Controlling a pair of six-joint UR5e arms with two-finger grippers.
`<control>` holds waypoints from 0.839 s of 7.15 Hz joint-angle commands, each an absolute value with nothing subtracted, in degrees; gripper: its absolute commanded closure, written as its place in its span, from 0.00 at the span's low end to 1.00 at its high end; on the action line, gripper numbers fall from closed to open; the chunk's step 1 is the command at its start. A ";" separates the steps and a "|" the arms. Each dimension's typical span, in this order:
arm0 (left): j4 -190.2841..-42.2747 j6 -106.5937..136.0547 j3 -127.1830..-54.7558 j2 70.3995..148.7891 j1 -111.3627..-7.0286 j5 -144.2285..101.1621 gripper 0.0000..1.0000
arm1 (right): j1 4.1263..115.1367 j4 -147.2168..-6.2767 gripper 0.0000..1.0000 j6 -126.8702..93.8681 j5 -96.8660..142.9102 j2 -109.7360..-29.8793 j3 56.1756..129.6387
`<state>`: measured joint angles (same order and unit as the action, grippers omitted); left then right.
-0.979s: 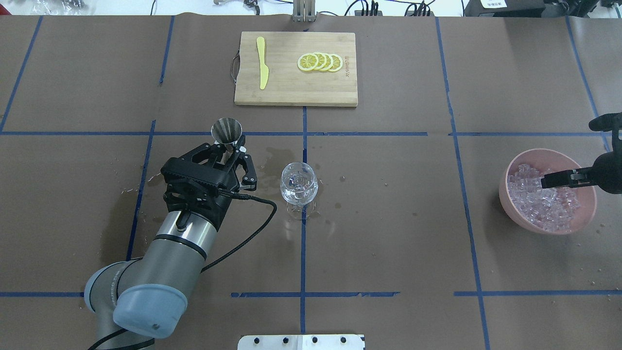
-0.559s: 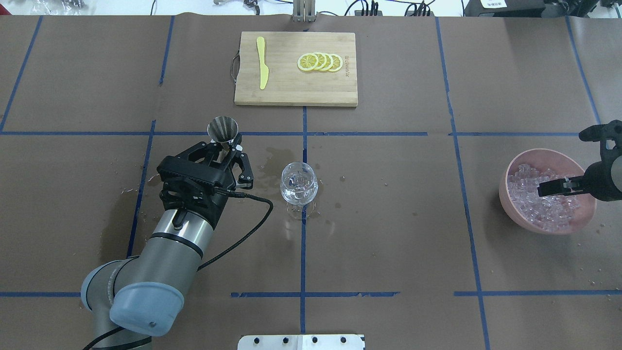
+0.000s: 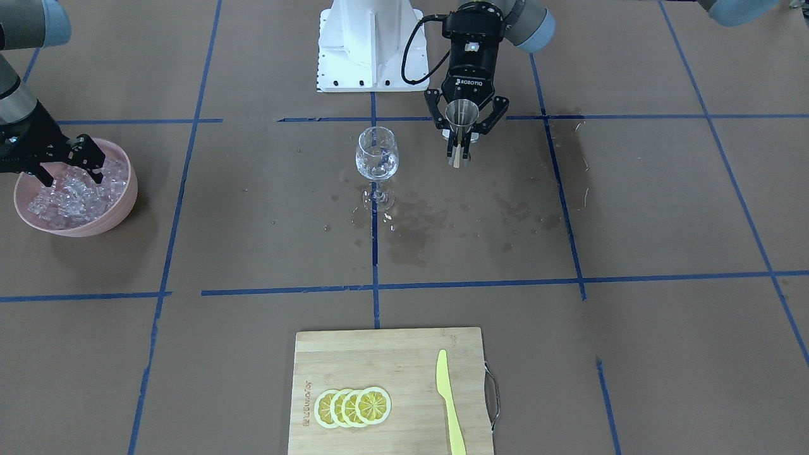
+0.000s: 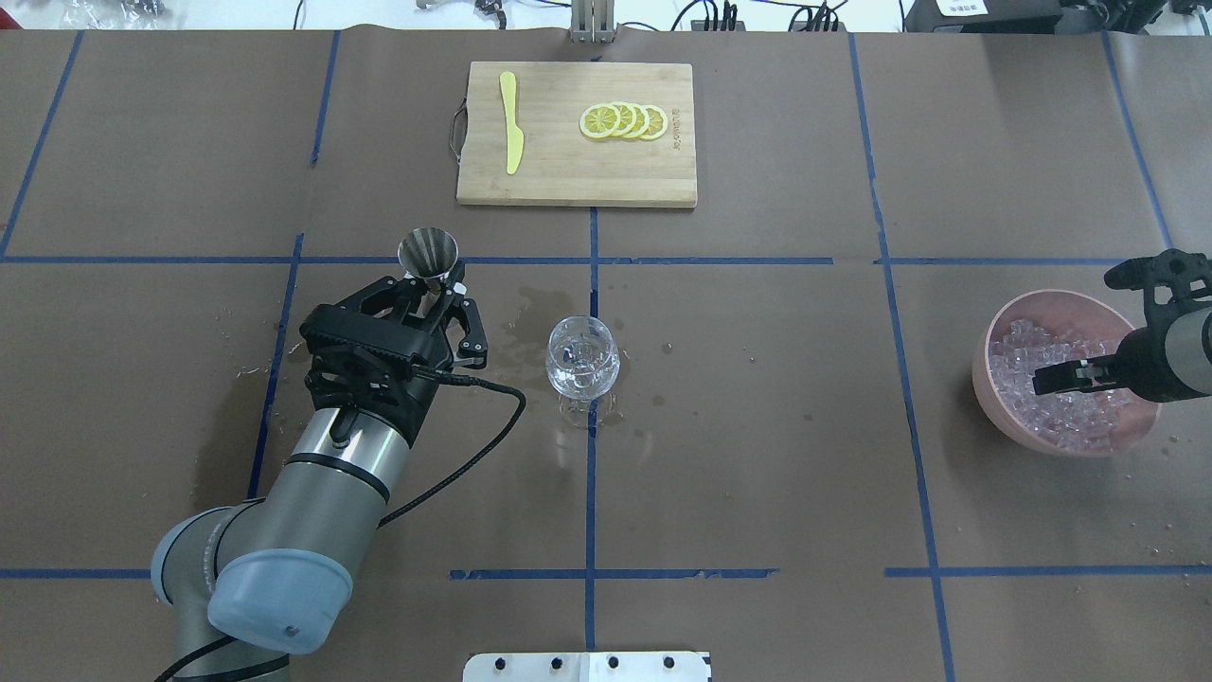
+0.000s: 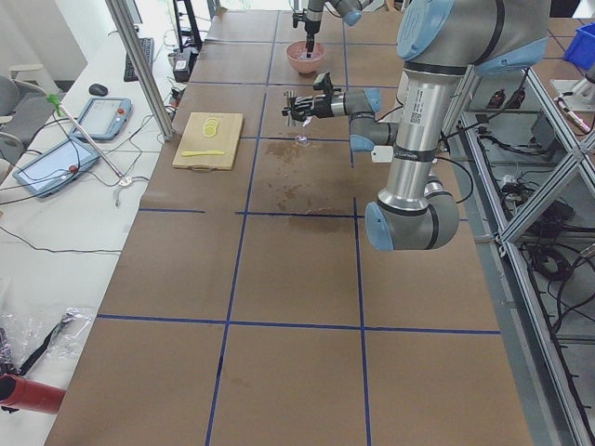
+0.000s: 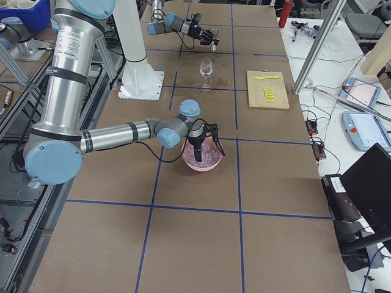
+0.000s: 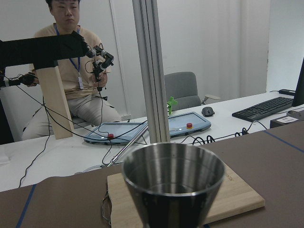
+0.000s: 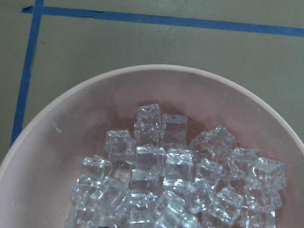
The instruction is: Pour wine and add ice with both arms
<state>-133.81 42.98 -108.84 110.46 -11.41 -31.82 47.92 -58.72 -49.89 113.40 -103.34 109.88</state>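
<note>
The right hand (image 4: 1075,332) is spread wide and holds nothing. Its two black fingers point down, one on each side of the heap of small clear ice cubes (image 8: 164,166), which fills the round pink bowl (image 4: 1051,443) at the right end of the counter (image 4: 757,493). Whether the tips already touch the cubes cannot be told.

The left hand (image 3: 466,129) is closed on the waist of a conical steel measuring cup (image 4: 428,252) and holds it upright above the paper, just beside the clear stemmed wine glass (image 4: 583,353). The wrist view shows only a dark inside, so I cannot tell if any wine is in the cup, and the level in the glass is not readable either. Dark wet stains (image 3: 430,221) ring the foot of the glass.

The likely trouble is at the bowl. The cubes look slick and loose, so closing fingers could squirt one out or catch several, and a low push could shove the light bowl. A dropped cube, or a careless swing of the cup, could topple the tall, narrow-footed glass.
</note>
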 commanded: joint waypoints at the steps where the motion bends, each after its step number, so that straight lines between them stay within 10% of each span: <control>1: -133.86 43.07 -108.81 110.22 -11.43 -31.82 1.00 | 47.72 -58.71 0.30 -49.83 113.55 -102.74 109.16; 6: -135.88 43.07 -108.81 108.63 -11.43 -32.08 1.00 | 47.99 -58.62 0.32 -49.66 113.73 -102.57 109.60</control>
